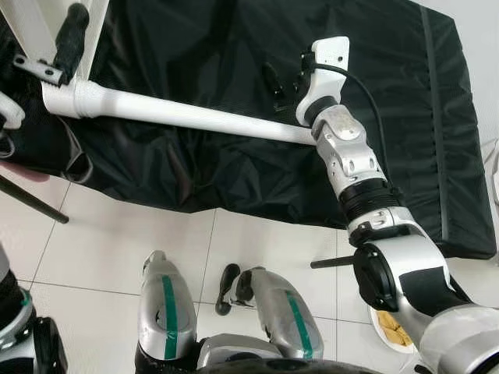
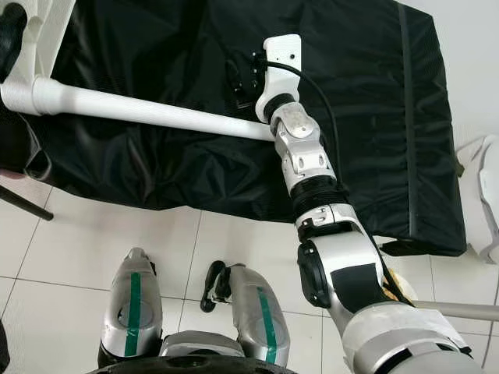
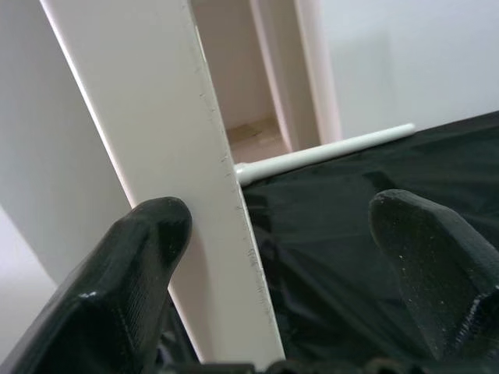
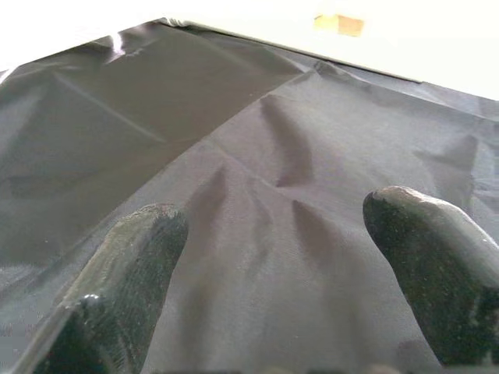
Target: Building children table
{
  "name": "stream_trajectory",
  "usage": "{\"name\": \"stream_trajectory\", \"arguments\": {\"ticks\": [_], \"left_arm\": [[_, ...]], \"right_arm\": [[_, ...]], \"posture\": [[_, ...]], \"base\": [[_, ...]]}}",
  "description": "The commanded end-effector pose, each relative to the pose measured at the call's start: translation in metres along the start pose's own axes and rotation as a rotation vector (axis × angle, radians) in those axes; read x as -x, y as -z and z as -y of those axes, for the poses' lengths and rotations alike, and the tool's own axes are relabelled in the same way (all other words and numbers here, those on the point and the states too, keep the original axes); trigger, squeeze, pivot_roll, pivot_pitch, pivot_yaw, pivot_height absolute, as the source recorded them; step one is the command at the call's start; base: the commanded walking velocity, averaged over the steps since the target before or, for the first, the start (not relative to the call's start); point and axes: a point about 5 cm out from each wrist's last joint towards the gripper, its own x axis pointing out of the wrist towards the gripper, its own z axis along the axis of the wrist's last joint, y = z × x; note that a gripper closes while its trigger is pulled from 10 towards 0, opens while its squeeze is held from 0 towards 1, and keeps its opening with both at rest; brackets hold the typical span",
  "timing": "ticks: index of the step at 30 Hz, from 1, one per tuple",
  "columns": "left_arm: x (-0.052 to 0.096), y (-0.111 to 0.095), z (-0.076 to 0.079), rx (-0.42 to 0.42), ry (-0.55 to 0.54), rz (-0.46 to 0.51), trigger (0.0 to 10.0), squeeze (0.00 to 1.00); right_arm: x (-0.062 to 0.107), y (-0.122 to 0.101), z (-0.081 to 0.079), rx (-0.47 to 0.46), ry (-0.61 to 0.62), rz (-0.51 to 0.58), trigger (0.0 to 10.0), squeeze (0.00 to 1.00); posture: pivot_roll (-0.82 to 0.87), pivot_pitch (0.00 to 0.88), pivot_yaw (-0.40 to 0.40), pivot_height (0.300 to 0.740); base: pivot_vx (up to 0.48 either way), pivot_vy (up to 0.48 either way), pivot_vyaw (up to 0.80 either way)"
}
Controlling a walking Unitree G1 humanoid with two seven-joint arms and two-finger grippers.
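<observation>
The left gripper [image 3: 265, 273] stands open, its fingers straddling a flat white painted table panel [image 3: 168, 156] without pinching it — closing squarely on the smooth faces should stop it slipping. The right gripper [image 4: 273, 273] hangs open and empty over crinkled black fabric sheeting [image 4: 257, 156]. A round white table leg [image 1: 179, 113] lies across that cloth, joined to the panel.

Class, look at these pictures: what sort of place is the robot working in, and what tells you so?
Probably an indoor room used as an assembly spot: white floor tiles, a black cloth sheet spread over a raised table, and a white table leg lying across it.
</observation>
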Motion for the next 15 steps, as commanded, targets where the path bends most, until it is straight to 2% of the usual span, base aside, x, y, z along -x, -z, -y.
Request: {"name": "stream_trajectory", "arguments": {"ticks": [1,10,13,15], "left_arm": [[-0.001,0.0,-0.003,0.005,-0.089,0.004,10.0,0.0],[0.008,-0.001,-0.003,0.035,-0.067,0.003,10.0,0.0],[0.014,0.0,0.002,0.042,-0.027,-0.011,10.0,0.0],[0.016,0.002,0.0,0.027,-0.049,-0.025,10.0,0.0]], "right_arm": [[0.005,0.003,0.009,0.012,0.029,-0.007,10.0,0.0],[0.004,0.004,0.009,0.013,0.031,-0.007,10.0,0.0],[0.002,0.003,0.008,0.012,0.026,-0.006,10.0,0.0],[0.001,0.001,0.007,0.012,0.023,-0.004,10.0,0.0]], "posture": [[0.33,0.099,-0.202,0.74],[0.33,0.097,-0.208,0.74],[0.34,0.099,-0.213,0.74],[0.34,0.102,-0.22,0.74]], "base": [[0.0,0.0,0.0],[0.0,0.0,0.0],[0.0,0.0,0.0],[0.0,0.0,0.0]]}}
